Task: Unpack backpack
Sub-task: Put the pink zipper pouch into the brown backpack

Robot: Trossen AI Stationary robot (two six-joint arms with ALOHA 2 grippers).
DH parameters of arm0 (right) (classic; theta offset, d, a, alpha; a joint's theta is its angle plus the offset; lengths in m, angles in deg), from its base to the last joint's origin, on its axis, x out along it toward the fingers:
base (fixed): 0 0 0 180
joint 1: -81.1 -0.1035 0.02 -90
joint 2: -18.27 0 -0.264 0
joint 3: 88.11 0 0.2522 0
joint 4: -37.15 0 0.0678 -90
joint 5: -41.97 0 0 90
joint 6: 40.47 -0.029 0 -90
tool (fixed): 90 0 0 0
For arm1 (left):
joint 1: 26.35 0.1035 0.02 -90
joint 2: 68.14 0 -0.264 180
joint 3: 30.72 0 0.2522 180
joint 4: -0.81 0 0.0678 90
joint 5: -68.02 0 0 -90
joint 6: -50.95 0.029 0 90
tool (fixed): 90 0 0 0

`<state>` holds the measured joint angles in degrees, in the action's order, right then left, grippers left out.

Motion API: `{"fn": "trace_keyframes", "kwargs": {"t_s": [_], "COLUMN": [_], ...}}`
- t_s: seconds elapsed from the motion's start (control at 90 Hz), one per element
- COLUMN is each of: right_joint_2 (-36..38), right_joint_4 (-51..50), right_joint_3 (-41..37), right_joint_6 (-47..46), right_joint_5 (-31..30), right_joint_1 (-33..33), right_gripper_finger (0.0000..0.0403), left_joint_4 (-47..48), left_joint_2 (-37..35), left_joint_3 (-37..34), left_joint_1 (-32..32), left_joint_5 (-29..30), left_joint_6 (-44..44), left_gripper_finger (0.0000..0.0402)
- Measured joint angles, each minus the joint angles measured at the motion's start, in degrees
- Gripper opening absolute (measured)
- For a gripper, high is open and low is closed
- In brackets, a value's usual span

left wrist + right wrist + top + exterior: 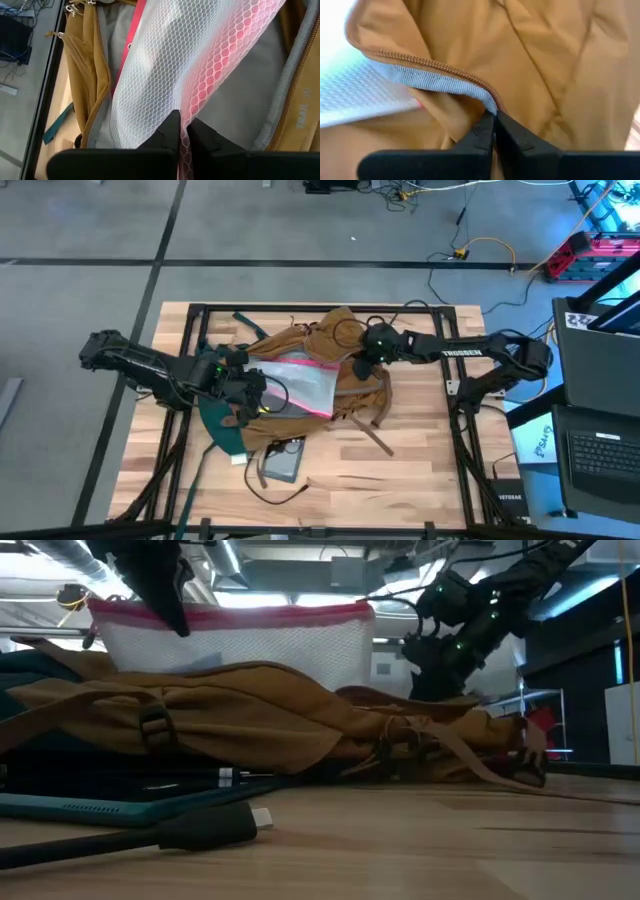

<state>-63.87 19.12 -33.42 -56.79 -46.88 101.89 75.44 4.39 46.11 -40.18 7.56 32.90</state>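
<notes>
The soft tan-brown fabric backpack (340, 345) with its dark teal-green base lies flat near the middle of the pale wooden slatted bench (400, 480), its zipped mouth gaping to show grey lining. A white honeycomb-mesh pouch with a pink edge (300, 385) sticks partly out of that opening, lifted above the tan fabric in the low view. The left tool (182, 131) has its two dark fingers pinched together on the mesh of the pouch at the backpack's left side. The right tool (494, 131) is clamped on the backpack's zipper edge, where grey binding meets tan cloth, on the bag's right side. In front of the bag a flat grey tablet-like slab (282, 460) and a black cable (150, 837) rest on the bench.
</notes>
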Motion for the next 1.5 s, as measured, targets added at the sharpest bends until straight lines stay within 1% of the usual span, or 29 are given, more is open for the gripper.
{"fn": "trace_keyframes", "kwargs": {"t_s": [0.144, 0.422, 0.611, 0.733, 0.844, 0.978, 1.056, 1.144, 1.5], "right_joint_2": [2.81, 8.92, 10.00, 10.00, 10.00, 10.00, 10.00, 10.00, 9.93], "right_joint_4": [1.57, 1.13, -1.90, -4.71, -6.78, -7.95, -9.76, -11.97, -13.42], "right_joint_3": [0.77, 6.61, 11.86, 15.43, 18.86, 23.07, 25.67, 28.37, 31.52], "right_joint_6": [0.14, 0.96, 2.03, 3.01, 3.65, 5.00, 5.99, 6.23, 6.46], "right_joint_5": [-0.12, -1.65, -4.66, -7.16, -9.24, -10.54, -11.59, -12.18, -12.60], "right_joint_1": [-2.05, -8.26, -13.37, -16.03, -17.65, -18.58, -19.06, -19.06, -19.41], "right_gripper_finger": [0.0000, 0.0000, 0.0000, 0.0000, 0.0000, 0.0000, 0.0000, 0.0000, 0.0001], "left_joint_4": [-0.04, -0.49, -0.46, -0.46, -0.60, 0.13, 2.02, 4.09, 5.95], "left_joint_2": [0.00, 0.00, 0.00, 0.00, 0.00, 0.05, 0.02, -0.02, 0.45], "left_joint_3": [0.00, 0.00, 0.00, 0.00, 0.00, 0.00, 0.00, 0.00, 0.00], "left_joint_1": [0.00, 1.06, 2.13, 3.56, 4.67, 5.27, 5.25, 5.38, 5.79], "left_joint_5": [0.00, 2.53, 11.07, 14.48, 14.44, 11.93, 12.12, 13.85, 15.37], "left_joint_6": [-0.02, -0.89, -2.64, -3.57, -2.13, -1.10, -1.60, -2.66, -5.14], "left_gripper_finger": [0.0000, 0.0000, 0.0000, 0.0000, 0.0000, 0.0000, 0.0000, 0.0000, 0.0000]}}
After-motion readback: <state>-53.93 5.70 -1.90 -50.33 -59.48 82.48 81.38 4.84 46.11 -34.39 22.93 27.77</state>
